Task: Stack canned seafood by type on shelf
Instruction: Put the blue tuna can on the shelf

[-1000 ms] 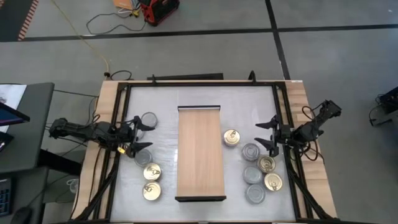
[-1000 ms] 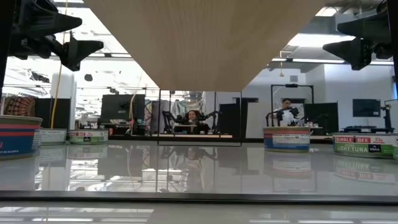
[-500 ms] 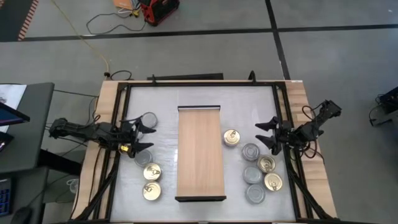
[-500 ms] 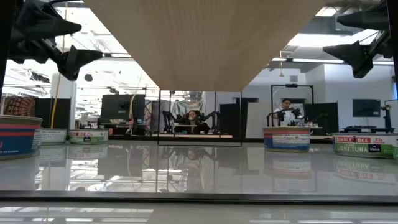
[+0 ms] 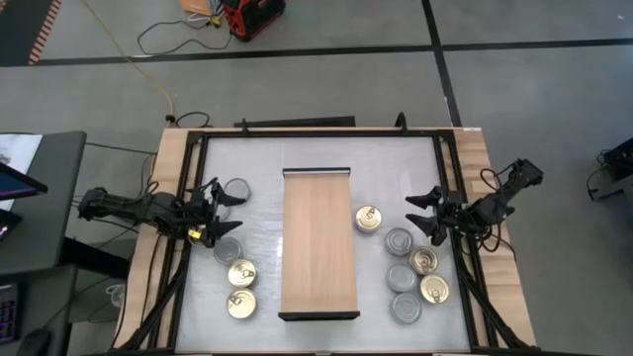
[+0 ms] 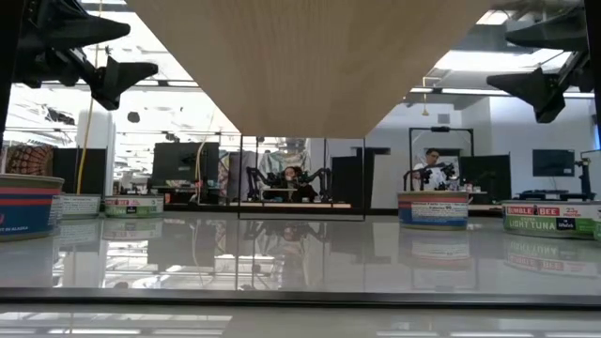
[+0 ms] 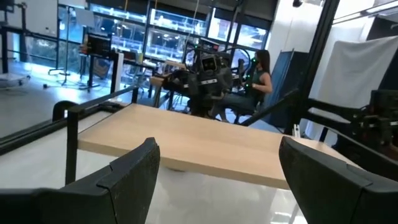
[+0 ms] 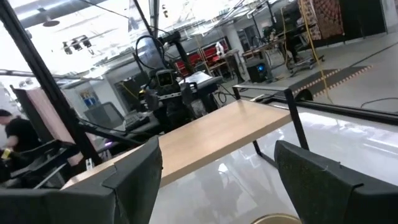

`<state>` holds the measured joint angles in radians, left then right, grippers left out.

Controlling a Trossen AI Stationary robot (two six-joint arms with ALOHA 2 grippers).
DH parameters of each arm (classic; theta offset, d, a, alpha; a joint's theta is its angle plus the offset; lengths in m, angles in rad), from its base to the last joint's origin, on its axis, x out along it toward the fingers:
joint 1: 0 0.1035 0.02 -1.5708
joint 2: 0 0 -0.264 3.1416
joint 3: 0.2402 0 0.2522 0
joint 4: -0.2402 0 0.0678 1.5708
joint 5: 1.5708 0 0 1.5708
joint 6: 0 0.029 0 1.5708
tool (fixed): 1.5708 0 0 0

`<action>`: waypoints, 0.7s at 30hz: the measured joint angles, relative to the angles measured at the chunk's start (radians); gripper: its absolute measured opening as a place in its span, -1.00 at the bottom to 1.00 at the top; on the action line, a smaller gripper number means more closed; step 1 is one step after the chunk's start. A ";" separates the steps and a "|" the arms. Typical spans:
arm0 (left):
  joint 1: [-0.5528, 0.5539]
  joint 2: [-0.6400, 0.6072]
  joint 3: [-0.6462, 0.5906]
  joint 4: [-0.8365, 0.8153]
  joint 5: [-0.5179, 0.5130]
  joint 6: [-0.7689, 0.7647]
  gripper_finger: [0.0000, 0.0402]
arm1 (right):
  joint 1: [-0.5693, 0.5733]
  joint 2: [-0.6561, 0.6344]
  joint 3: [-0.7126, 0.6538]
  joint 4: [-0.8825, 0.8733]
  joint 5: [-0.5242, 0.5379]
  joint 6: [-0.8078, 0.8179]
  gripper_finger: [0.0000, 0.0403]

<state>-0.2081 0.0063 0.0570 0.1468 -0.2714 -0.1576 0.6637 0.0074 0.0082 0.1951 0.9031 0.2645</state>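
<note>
— Since before, what moves?
— Almost nothing; left gripper (image 5: 220, 213) shifts slightly at 9 o'clock, right gripper (image 5: 425, 212) at 3, both open and empty.
— Surface?
— White glossy table (image 5: 247, 158); shelf (image 5: 318, 242) at centre, cans (image 5: 240, 274) on both sides; a seated person (image 6: 432, 160) in the room behind.

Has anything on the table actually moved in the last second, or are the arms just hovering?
Barely anything. The left gripper drifted slightly upward, open and empty. The right gripper turned a little in place, open. The cans and the shelf lie as before.
</note>
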 joint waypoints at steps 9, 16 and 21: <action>0.000 0.000 0.002 0.044 0.026 0.133 0.57 | -0.012 0.024 0.059 -0.058 -0.001 -0.007 0.64; 0.000 0.000 0.002 0.043 0.038 0.116 0.57 | -0.012 0.121 0.161 -0.176 0.041 0.043 0.64; 0.000 0.000 0.019 -0.022 0.021 0.074 0.57 | -0.012 0.214 0.253 -0.274 0.065 0.094 0.64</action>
<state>-0.2081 0.0063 0.0756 0.1249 -0.2500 -0.0835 0.6518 0.2210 0.2616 -0.0793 0.9682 0.3580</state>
